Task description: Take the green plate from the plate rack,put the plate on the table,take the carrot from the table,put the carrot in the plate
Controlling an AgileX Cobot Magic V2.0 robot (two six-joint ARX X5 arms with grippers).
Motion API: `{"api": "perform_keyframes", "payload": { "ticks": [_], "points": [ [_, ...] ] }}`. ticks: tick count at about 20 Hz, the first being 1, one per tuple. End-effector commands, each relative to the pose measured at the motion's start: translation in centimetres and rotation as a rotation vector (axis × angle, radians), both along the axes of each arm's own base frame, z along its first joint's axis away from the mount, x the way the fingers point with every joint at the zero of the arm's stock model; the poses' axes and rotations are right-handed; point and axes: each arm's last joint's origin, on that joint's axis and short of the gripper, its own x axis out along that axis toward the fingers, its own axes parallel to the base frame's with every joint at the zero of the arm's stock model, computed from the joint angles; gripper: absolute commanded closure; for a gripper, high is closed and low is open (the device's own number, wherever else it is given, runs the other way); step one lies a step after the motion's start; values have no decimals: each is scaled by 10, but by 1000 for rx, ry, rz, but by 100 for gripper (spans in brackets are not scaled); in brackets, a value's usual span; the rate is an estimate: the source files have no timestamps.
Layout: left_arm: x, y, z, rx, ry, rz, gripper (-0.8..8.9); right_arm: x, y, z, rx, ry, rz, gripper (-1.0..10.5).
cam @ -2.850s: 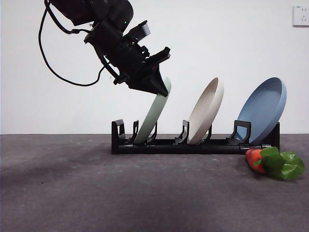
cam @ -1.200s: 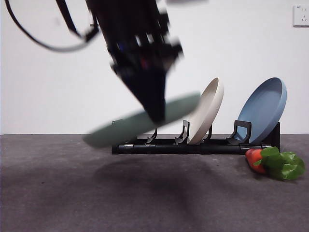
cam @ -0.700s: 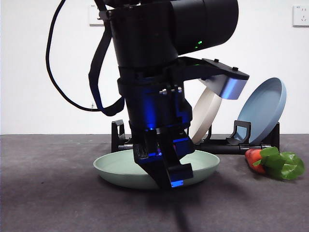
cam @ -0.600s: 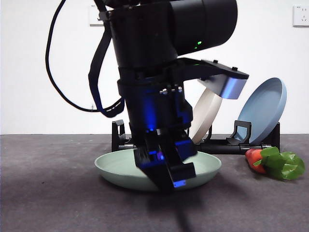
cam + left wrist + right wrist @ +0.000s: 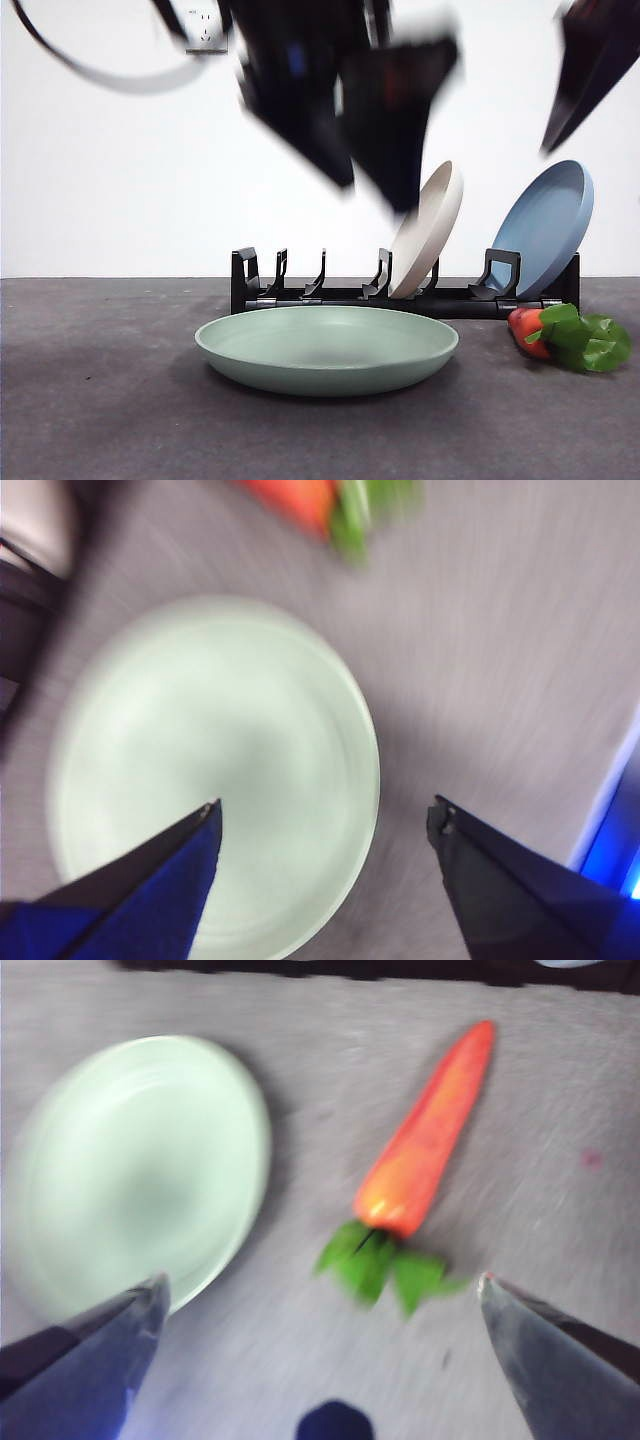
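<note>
The green plate (image 5: pixel 327 350) lies flat on the table (image 5: pixel 110 420), in front of the plate rack (image 5: pixel 330 296). My left gripper (image 5: pixel 375 195) hangs blurred high above the green plate (image 5: pixel 210 770), open and holding nothing. The carrot (image 5: pixel 570 338) rests on the table at the right end of the rack, leafy top toward the near side. My right gripper (image 5: pixel 565 110) enters at the top right, above the carrot (image 5: pixel 430 1135), and is open and empty. In the right wrist view the green plate (image 5: pixel 135 1170) lies beside the carrot, apart from it.
A beige plate (image 5: pixel 428 230) and a blue plate (image 5: pixel 545 228) lean in the rack's right slots, close behind the carrot. The rack's left slots hold nothing. A socket (image 5: pixel 623 32) sits on the white wall.
The left gripper lifted the green plate out of the rack, set it flat on the table, let go and rose. A second dark arm has come in at the top right.
</note>
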Motion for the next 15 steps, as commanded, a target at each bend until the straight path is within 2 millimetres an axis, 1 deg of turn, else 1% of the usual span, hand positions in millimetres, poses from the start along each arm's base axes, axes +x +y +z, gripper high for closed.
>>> {"api": "perform_keyframes", "payload": {
  "ticks": [1,2,4,7,8,9,12,15],
  "points": [
    [-16,21,35,-189,4,72,464,22,7,-22,-21,55,-37,321],
    [-23,33,52,-263,-11,79,464,32,12,-34,-43,73,-50,321],
    [-34,56,77,-379,-31,80,464,46,22,-54,-103,88,-60,322],
    [-49,82,100,-509,-28,66,465,59,34,-78,-153,107,-52,327],
    [-53,90,105,-534,-35,66,465,62,38,-85,-158,114,-45,378],
    [-55,95,108,-545,-38,67,466,64,39,-90,-166,122,-48,440],
    [-59,104,109,-549,-11,90,466,66,41,-99,-234,130,-90,550],
    [-60,105,105,-516,13,103,466,67,41,-99,-241,118,-96,776]
  ]
}}
